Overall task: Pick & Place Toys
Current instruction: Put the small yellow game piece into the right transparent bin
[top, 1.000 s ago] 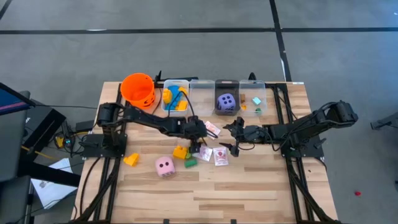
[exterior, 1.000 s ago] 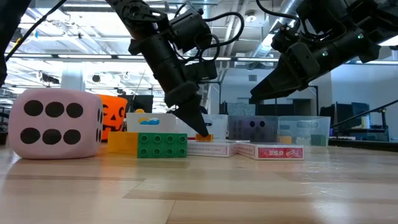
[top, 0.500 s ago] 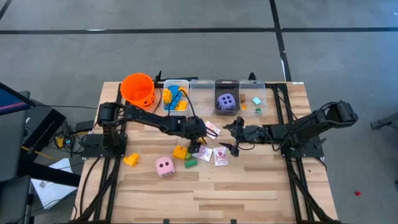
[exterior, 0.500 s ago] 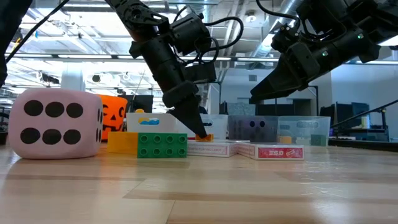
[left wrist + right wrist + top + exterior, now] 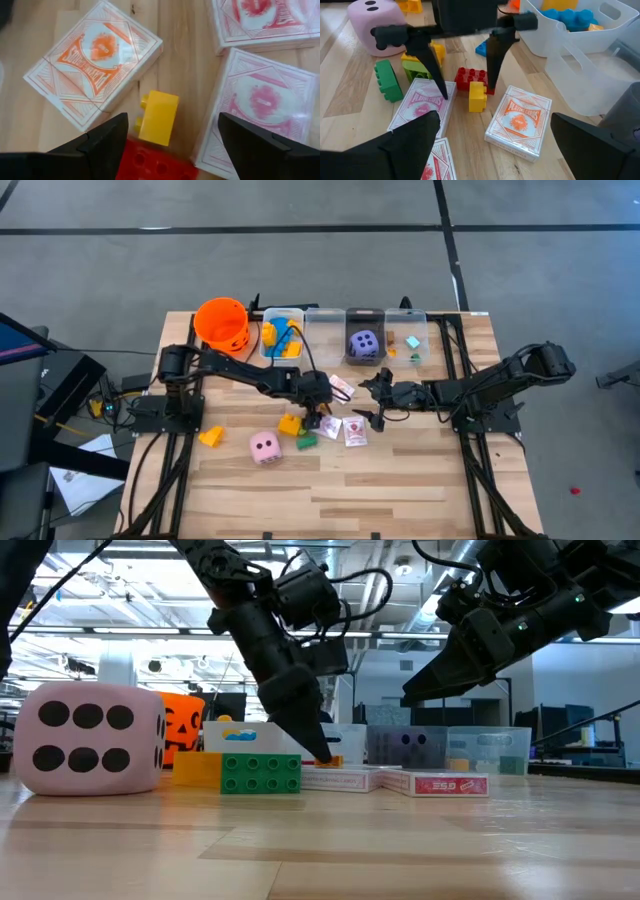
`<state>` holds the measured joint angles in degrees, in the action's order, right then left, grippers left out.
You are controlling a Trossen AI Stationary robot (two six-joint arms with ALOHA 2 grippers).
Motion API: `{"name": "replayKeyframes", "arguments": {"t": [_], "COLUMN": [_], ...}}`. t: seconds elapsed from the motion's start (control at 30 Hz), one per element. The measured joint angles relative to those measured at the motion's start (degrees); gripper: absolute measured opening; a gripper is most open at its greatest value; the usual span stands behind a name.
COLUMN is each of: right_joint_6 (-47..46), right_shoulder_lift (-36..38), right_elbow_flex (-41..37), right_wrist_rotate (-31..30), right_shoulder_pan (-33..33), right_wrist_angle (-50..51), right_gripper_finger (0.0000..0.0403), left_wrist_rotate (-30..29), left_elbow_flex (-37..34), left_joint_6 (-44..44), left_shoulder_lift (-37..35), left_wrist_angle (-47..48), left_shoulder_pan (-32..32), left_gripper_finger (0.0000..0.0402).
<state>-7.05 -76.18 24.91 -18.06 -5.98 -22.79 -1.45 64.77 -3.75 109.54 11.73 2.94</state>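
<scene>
- The orange bucket (image 5: 222, 323) stands at the counter's (image 5: 400, 490) far left corner, partly hidden behind the pink die (image 5: 88, 739) in the low view.
- A yellow block (image 5: 211, 436) lies near the left edge, apart from the pink die to its right.
- The left gripper (image 5: 314, 416) points down at mid-counter, jaws apart, straddling a small yellow block (image 5: 159, 117) and a red block (image 5: 150, 161) that is cut off in the wrist view; whether its tips touch either is unclear.
- A green block (image 5: 261, 773) lies just left of them.
- Card packs surround them: an orange-printed pack (image 5: 94, 62) and pink-printed packs (image 5: 262, 112).
- Clear bins (image 5: 345, 335) line the far edge; one holds the purple die (image 5: 363, 343), others hold small blocks too small to tell.
- The right gripper (image 5: 373, 402) hovers above the cards, jaws spread wide, empty.
</scene>
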Motion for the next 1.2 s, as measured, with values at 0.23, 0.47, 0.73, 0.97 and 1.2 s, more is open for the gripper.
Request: {"name": "replayKeyframes", "arguments": {"t": [0.23,0.47,0.73,0.97,1.2], "right_joint_6": [0.0,0.0,0.0,0.0,0.0], "right_shoulder_lift": [0.0,0.0,0.0,0.0,0.0], "right_elbow_flex": [0.0,0.0,0.0,0.0,0.0], "right_wrist_rotate": [0.0,0.0,0.0,0.0,0.0], "right_shoulder_pan": [0.0,0.0,0.0,0.0,0.0], "right_wrist_angle": [-0.1,0.0,0.0,-0.1,-0.1], "right_gripper_finger": [0.0382,0.0382,0.0382,0.0382,0.0382], "left_wrist_rotate": [0.4,-0.1,-0.9,-1.7,-4.9], "left_elbow_flex": [0.2,0.1,0.0,-0.2,-0.1], "left_joint_6": [0.4,0.1,0.1,0.1,0.1], "left_shoulder_lift": [1.8,1.4,1.4,-2.0,-8.3], "left_wrist_angle": [-1.6,-2.0,-3.1,-7.7,-10.8], "left_shoulder_pan": [0.0,0.0,0.0,0.0,0.0], "left_gripper_finger": [0.0250,0.0154,0.0089,0.0092,0.0093]}}
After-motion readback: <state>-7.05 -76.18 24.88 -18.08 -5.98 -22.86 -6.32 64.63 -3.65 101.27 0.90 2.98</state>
